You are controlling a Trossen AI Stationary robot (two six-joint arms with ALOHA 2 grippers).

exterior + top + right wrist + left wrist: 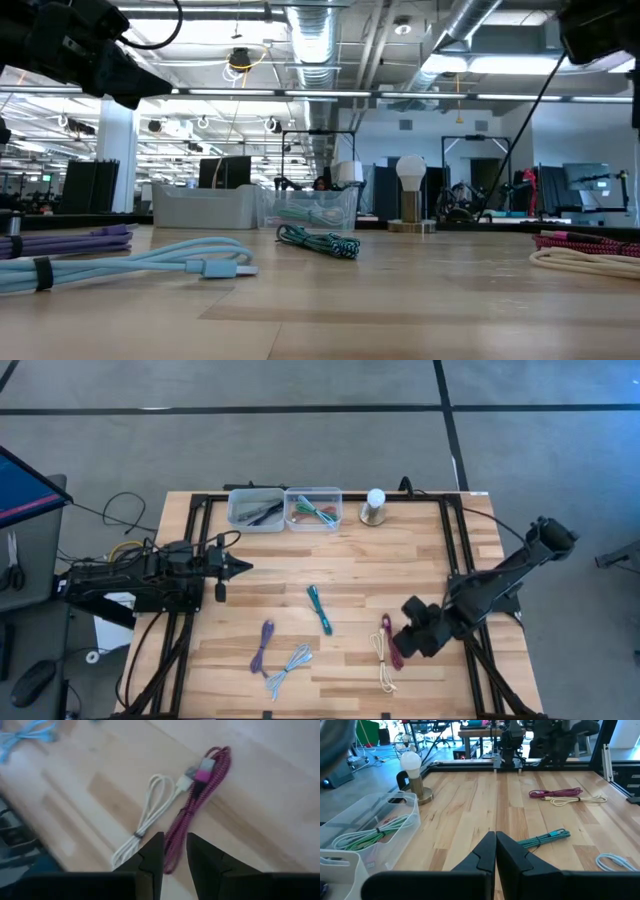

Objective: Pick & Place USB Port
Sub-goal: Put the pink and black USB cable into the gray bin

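Note:
Several bundled USB cables lie flat on the wooden table. The magenta cable point(200, 795) point(391, 638) and the cream cable point(147, 817) point(383, 670) lie side by side near the right front. The teal cable point(319, 608) is at the centre, with the purple cable point(263, 645) and the light blue cable point(288, 668) at the front. My right gripper point(175, 852) point(400, 650) hovers above the magenta cable, fingers a narrow gap apart, touching nothing. My left gripper point(495, 845) point(243, 567) waits shut over the table's left side.
Two clear bins point(255, 508) point(313, 508) stand at the far edge; the right one holds green cables point(370, 834). A bulb on a brass stand point(375, 507) is beside them. Black frame rails point(455, 560) run along the table's sides.

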